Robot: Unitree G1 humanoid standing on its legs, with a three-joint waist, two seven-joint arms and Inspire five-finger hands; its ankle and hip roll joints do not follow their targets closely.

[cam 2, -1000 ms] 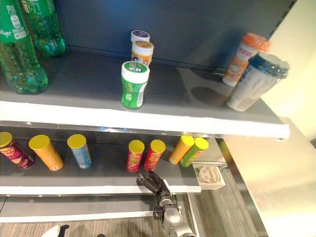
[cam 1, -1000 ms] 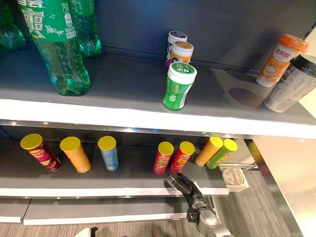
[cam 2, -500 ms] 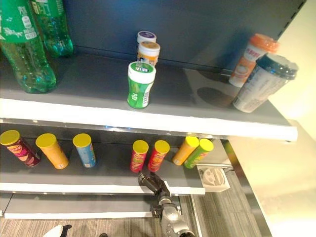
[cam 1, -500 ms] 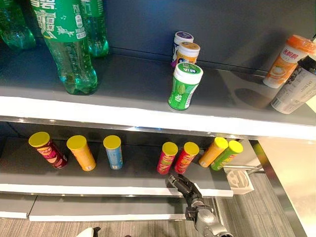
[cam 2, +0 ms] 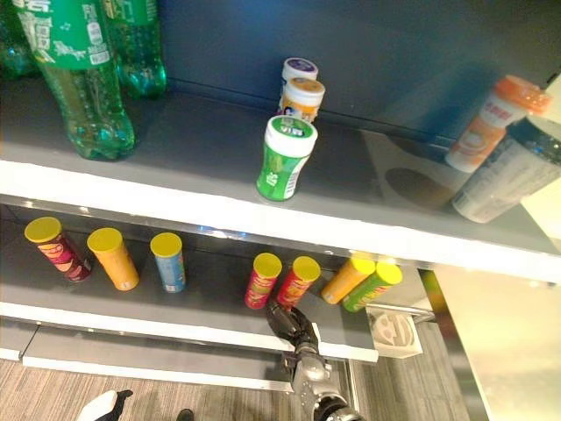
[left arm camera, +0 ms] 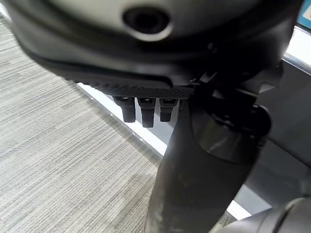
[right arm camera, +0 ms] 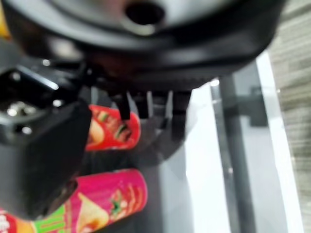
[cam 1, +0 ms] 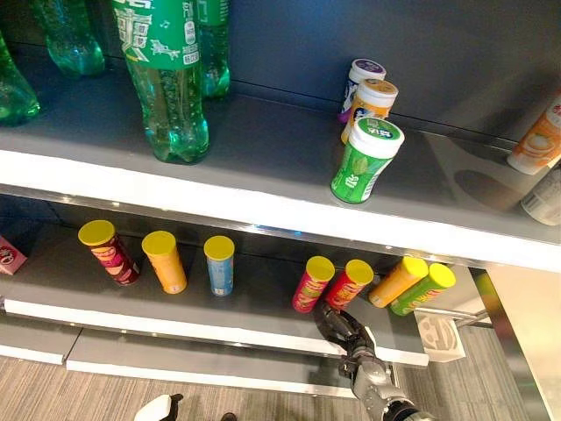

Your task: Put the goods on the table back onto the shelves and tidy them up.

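**Operator:** Currently, where is the right hand (cam 1: 340, 323)?

**Inspector:** At the front edge of the lower shelf (cam 1: 175, 317), just below the two red chip cans. The right wrist view shows its fingers (right arm camera: 146, 104) hanging relaxed, apart from one another, clamped on nothing. The pink-red chip can (cam 1: 313, 283) and the red chip can (cam 1: 350, 283) lie just past the fingertips; contact cannot be confirmed.

**Operator:** State of the left hand?

**Inspector:** The left wrist view shows the left hand (left arm camera: 146, 73) above grey carpet (left arm camera: 53, 160). Its fingers (left arm camera: 142, 110) slant downward in a row, holding nothing.

**Operator:** List the goods on the lower shelf.

**Inspector:** Seven yellow-lidded cans in a row: dark red can (cam 1: 109, 252), orange can (cam 1: 165, 260), blue can (cam 1: 219, 264), then the two red cans, then a second orange can (cam 1: 399, 280) touching a green can (cam 1: 423, 288).

**Operator:** And the upper shelf (cam 1: 263, 189)?

**Inspector:** Green soda bottles (cam 1: 166, 79) stand at its left. Near the centre, three small jars form a line from front to back: green jar (cam 1: 365, 161), orange jar (cam 1: 368, 103), purple jar (cam 1: 360, 81). At the right end, an orange-lidded cup (cam 2: 484, 123) stands beside a dark-lidded cup (cam 2: 507, 171).
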